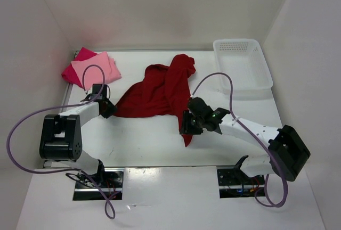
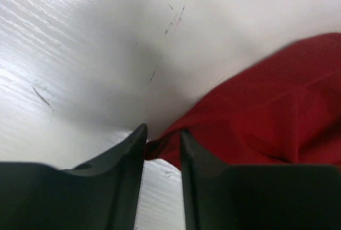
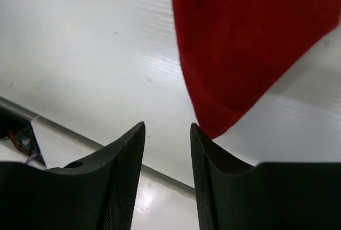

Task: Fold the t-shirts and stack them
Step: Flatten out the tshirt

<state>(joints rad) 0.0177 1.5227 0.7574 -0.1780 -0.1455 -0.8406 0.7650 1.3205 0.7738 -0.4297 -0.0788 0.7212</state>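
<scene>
Closest to the left wrist camera, the left gripper (image 2: pixel 162 134) fills the bottom of the frame with two dark fingers (image 2: pixel 120 171) standing a little apart. A corner of the dark red shirt (image 2: pixel 266 113) sits right at the gap between their tips. The white table (image 2: pixel 80 54) shows through the gap lower down, so the cloth is not clamped as far as this view shows. The rest of the shirt spreads to the right of that frame.

In the right wrist view, the right gripper (image 3: pixel 168 129) also rises from the bottom edge. Its fingers are spread and nothing lies between them. A pointed end of the dark red shirt hangs down from the upper right of the frame and ends just beside the right-hand fingertip.

From above, the dark red shirt lies crumpled in the middle of the table. The left gripper is at its left edge and the right gripper at its lower right tail. In the upper left of the table, the pale pink shirt (image 1: pixel 98 67) lies folded on top of the bright pink shirt (image 1: pixel 71 74). A white basket (image 1: pixel 237 43) stands at the upper right, well apart from the shirts.
</scene>
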